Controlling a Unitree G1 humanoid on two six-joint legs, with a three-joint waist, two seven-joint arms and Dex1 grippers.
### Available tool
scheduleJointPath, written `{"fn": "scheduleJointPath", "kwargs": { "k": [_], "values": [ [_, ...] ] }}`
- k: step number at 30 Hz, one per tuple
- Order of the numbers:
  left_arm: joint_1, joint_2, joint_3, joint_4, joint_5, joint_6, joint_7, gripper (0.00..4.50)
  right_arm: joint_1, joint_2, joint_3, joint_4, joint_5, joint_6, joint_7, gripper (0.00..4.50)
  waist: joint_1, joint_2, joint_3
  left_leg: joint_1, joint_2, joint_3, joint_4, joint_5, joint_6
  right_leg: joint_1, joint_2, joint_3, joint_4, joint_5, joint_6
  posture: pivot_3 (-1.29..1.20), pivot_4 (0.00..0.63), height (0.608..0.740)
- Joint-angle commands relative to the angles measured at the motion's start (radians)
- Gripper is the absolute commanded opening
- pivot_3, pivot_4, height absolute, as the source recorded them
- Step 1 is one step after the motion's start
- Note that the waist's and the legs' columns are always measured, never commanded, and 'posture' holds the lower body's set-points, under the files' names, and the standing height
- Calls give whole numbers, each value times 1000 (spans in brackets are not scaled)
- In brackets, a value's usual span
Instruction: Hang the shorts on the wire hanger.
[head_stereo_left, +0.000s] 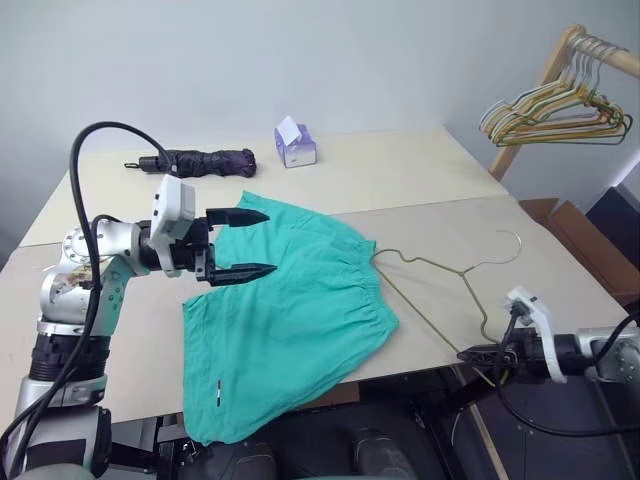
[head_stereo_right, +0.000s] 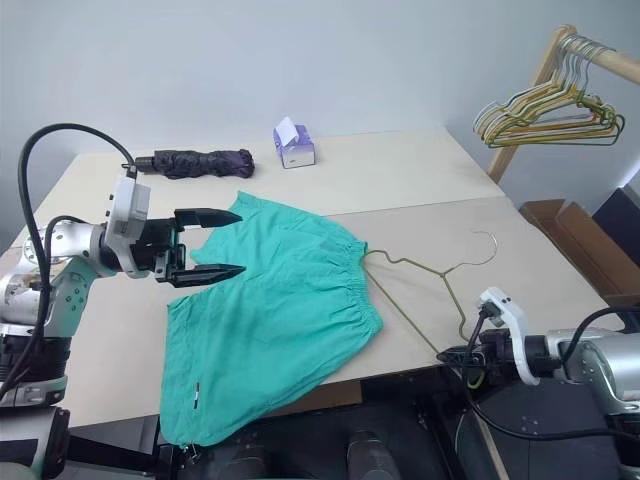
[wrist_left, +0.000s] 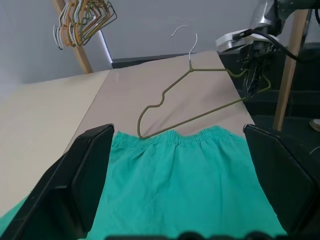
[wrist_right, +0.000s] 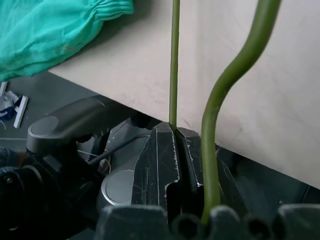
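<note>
Right gripper (head_stereo_left: 470, 352): at the near edge of the table (head_stereo_left: 420, 180), fingers pressed together on one end of the wire hanger (head_stereo_left: 440, 290); in the right wrist view the thin wire runs out from between the black fingers (wrist_right: 162, 165), with a thicker bend of the wire passing beside them.

Wire hanger: dull olive-grey, triangular, held at a tilt above the table to the right of the shorts, hook pointing away toward the far right; its near corner is at the table edge in the right gripper, its other shoulder lies just beside the waistband.

Shorts (head_stereo_left: 290, 320): teal-green, spread flat on the table, gathered waistband turned toward the hanger, one leg hanging over the near table edge.

Left gripper (head_stereo_left: 245, 243): hovering over the left part of the shorts, fingers spread wide apart, holding nothing; pointing across the shorts toward the hanger.

Umbrella (head_stereo_left: 195, 161): dark, folded, lying on the far left of the table, well apart from the shorts.

Tissue box (head_stereo_left: 296, 145): small, purple and white, beside the umbrella, at the far side.

Hanger rack (head_stereo_left: 560, 100): wooden, far right, beyond the table, carrying bunched gold and green hangers.
</note>
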Motion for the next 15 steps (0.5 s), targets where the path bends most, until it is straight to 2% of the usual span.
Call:
{"fn": "scheduleJointPath", "kwargs": {
  "k": [1,15],
  "values": [
    [-16,11,15,-33,-21,5,1,4482,-44,12,-3,24,7,-8,-28,0,3,0,0,0,0,0,0,0,0,0,0,0,0,0,0,-75,6,740],
    [-2,19,18,-20,-8,-15,-9,4482,-54,-3,-32,83,26,-26,-45,0,10,0,0,0,0,1,0,0,0,0,0,0,0,0,-1,-70,5,740]
  ]
}}
